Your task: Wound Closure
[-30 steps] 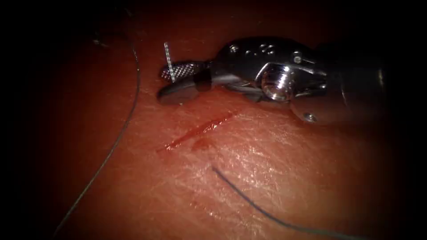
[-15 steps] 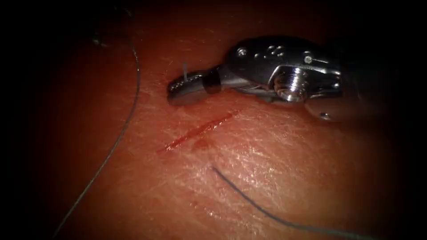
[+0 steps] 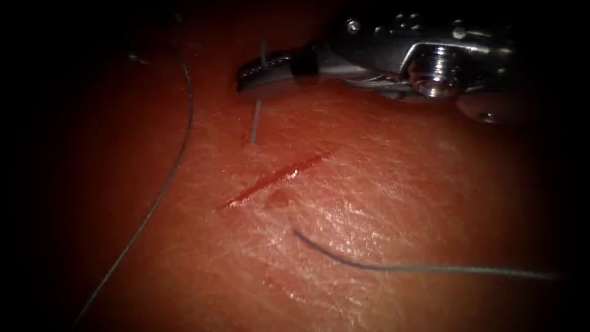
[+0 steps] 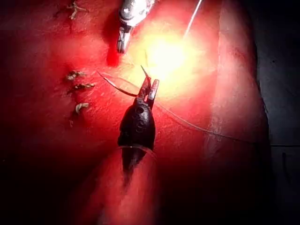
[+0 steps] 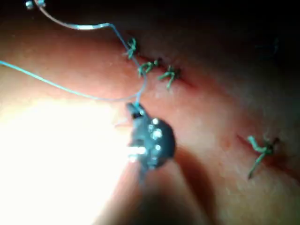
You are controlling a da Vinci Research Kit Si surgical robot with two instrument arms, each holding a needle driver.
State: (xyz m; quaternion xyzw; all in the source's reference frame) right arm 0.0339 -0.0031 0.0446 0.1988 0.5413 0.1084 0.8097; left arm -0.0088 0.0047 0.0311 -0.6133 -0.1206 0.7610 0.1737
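Suture thread (image 3: 255, 120) clamped crosswise in right tool (image 3: 264, 69), jaws pressed fully together on it part-way along its length. One second ago parted around it, half a second ago already closed. Since then raised and drawn toward far edge of tissue (image 3: 381, 203), thread carried along. Lower part now entering the surface on left side of cut (image 3: 273, 178), apparently running on under the skin. Thread (image 3: 430, 268) on right side swung toward right edge, seemingly tugged by the lift. Shaft entering from right, wrist near level, jaws pointing left. Left tool (image 4: 149, 89) over tissue, hold not determinable
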